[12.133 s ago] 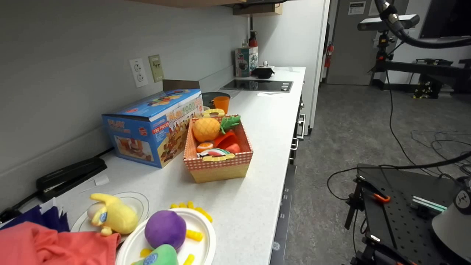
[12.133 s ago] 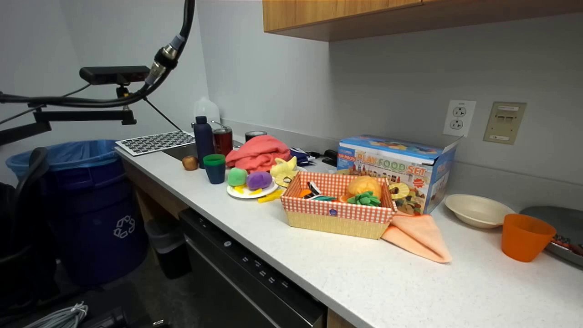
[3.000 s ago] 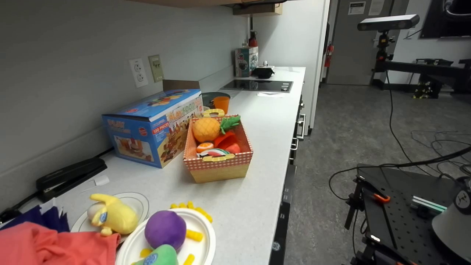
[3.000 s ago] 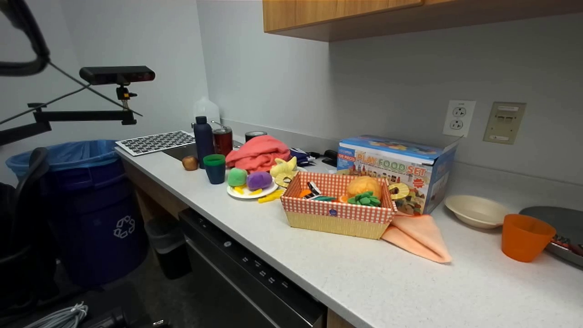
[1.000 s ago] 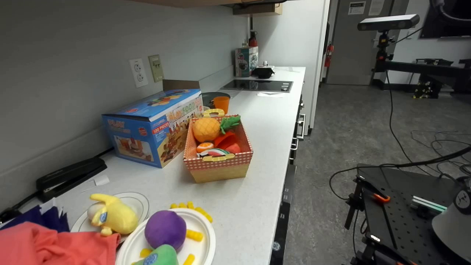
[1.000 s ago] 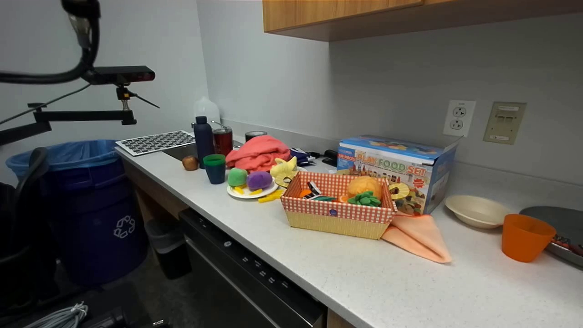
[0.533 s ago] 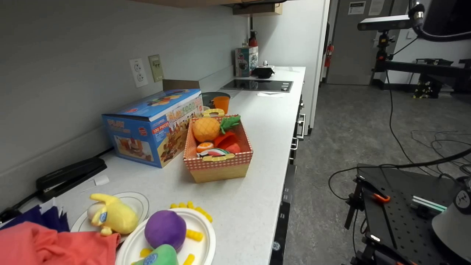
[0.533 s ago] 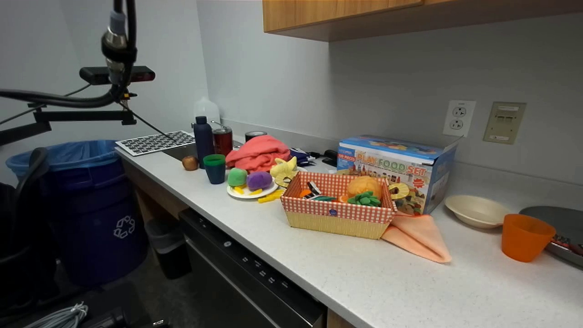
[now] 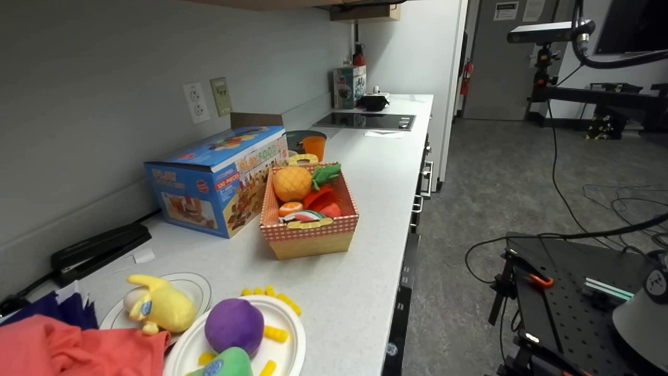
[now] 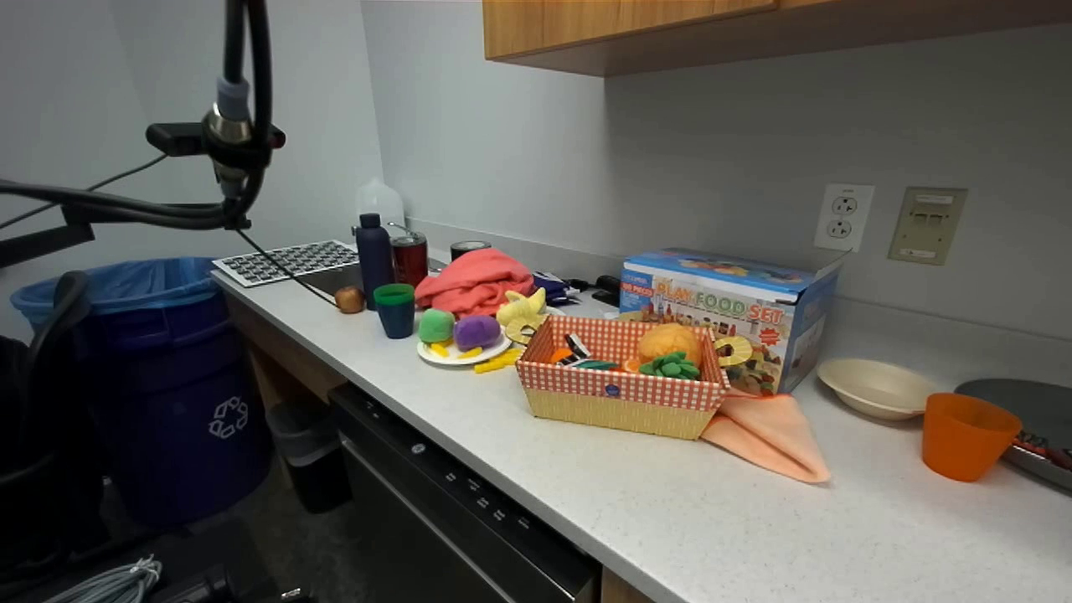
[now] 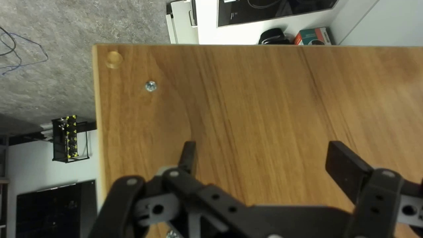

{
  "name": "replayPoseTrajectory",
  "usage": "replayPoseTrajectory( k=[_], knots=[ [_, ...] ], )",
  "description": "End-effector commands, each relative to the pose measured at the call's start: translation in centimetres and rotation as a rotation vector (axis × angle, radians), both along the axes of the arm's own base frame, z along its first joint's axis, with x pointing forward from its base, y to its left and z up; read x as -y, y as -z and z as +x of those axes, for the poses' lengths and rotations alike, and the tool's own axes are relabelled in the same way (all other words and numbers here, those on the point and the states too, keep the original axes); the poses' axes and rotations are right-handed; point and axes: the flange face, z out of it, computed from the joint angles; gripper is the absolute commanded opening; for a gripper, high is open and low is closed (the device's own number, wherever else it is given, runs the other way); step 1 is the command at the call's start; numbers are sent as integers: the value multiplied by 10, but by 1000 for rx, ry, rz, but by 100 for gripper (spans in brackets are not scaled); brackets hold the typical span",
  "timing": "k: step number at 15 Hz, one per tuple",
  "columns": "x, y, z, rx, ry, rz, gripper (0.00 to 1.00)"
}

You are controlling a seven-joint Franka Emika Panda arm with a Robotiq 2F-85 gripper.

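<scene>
Wrist view, left to right: grey floor (image 11: 59, 66) at the margin, then the edge of a wooden panel (image 11: 257, 109) that fills most of the frame, a screw head (image 11: 151, 86) near its upper left corner. The gripper (image 11: 262, 150) shows at the bottom, its fingers (image 11: 187, 158) spread wide with nothing between them. Panel lies just beyond the fingertips; touching or apart, cannot tell.

Status (judged): gripper faces the panel, no grip made, contact unconfirmed. Panel is probably the inner face of a cabinet door; how far it is swung out is not readable.

Containers, left to right in an exterior view: blue bin (image 10: 167, 385) with a liner (image 10: 159, 280), contents hidden. Green-and-blue cup (image 10: 395, 311), inside not visible. White plate (image 10: 452, 363) bearing a green plush (image 10: 436, 325), a purple plush (image 10: 476, 332) and yellow pieces (image 10: 439, 347). Checked basket (image 10: 620, 410) holding an orange piece (image 10: 559, 355) and a toy pineapple (image 10: 670, 342) with green leaves, other pieces between. Play-food box (image 10: 712, 293) behind it, contents hidden. Beige bowl (image 10: 875, 408), then an orange cup (image 10: 963, 440), interior not readable.
</scene>
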Motion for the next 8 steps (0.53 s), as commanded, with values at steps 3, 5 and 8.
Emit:
replayPoseTrajectory(
  k=[3,5,8],
  knots=[
    [39,-9,6,86,38,-35,100],
    [52,-9,10,105,50,-50,100],
    [76,-9,20,124,87,-72,100]
  ],
)
